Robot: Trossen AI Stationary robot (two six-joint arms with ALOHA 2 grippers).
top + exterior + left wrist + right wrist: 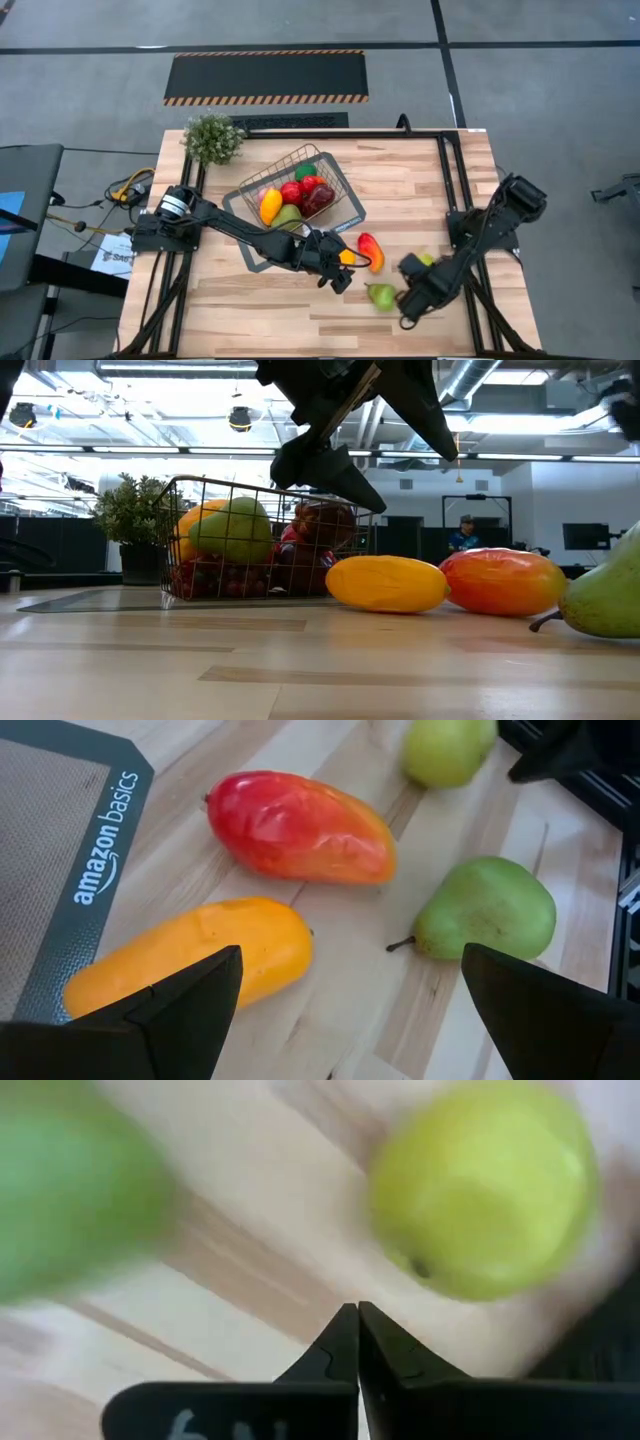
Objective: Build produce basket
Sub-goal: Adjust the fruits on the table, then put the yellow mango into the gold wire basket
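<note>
Claws differ: left claw (340, 1010) spread above the orange fruit (190, 960), right claw (357, 1342) pressed together (empty).

The table (420, 190) is pale wood planks with visible grain, smooth and faintly satin. The basket (340, 195) is thin bronze-brown wire mesh with a metallic glint, and it sits on a matt grey mat (45, 850) with a fine woven texture and a darker smooth border bearing printed white lettering. The produce is glossy plastic: the red-orange piece (300, 828) shows a wrinkled, shiny skin, the orange piece (190, 960) at its 7 o'clock is smoother with a softer sheen, and the pear (487, 910) has a dull satin skin. Both grippers look like matt black plastic, the left (350, 1000) and the right (357, 1350).
</note>
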